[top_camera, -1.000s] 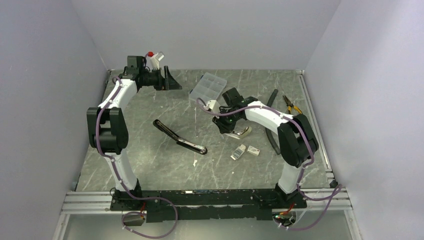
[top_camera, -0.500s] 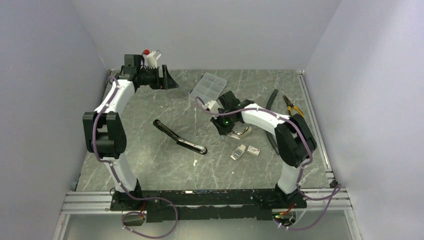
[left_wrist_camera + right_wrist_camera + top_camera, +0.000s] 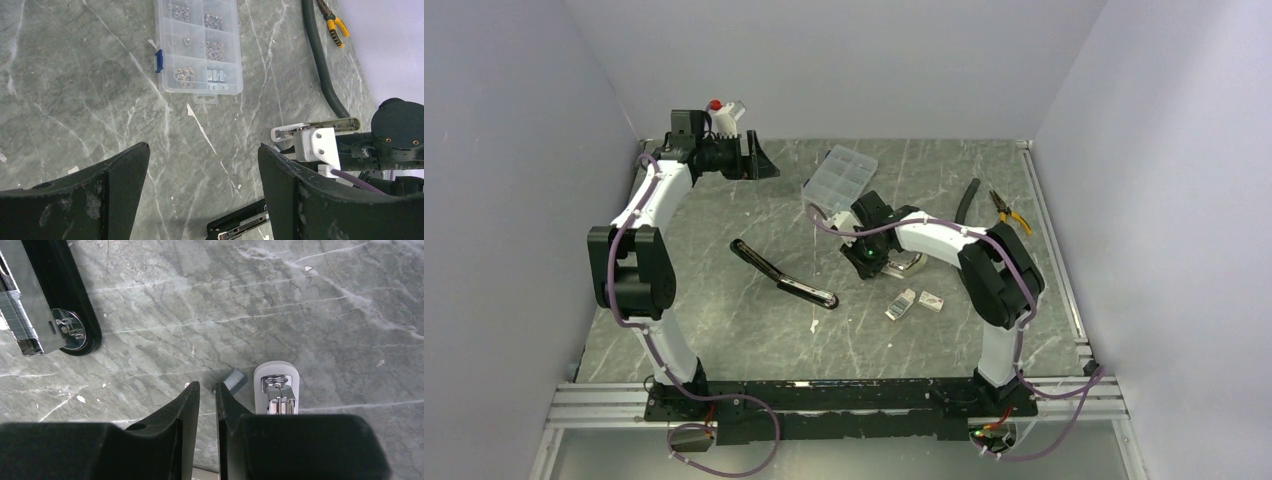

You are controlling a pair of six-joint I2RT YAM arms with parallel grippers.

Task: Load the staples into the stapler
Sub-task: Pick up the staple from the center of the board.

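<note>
The small grey staples strip (image 3: 234,381) lies on the table just past the tip of my right gripper (image 3: 206,386), whose fingers stand a narrow gap apart with nothing between them. Right of the strip is the end of a white and metal stapler (image 3: 276,385). A black stapler (image 3: 784,280) lies opened flat at mid-table, and a ribbed silvery strip (image 3: 17,310) sits in its metal channel. In the top view my right gripper (image 3: 869,262) hangs low beside the white stapler (image 3: 906,265). My left gripper (image 3: 759,160) is raised at the back left, wide open and empty (image 3: 202,150).
The white staple box lies in two parts (image 3: 904,303) (image 3: 931,301) near the right arm. A clear compartment case (image 3: 839,175) of small hardware sits at the back. A black hose (image 3: 969,200) and orange-handled pliers (image 3: 1007,210) lie at the back right.
My right gripper has moved down beside the white stapler, with the elbow swinging left. The left arm drew slightly left at first, then held still.
</note>
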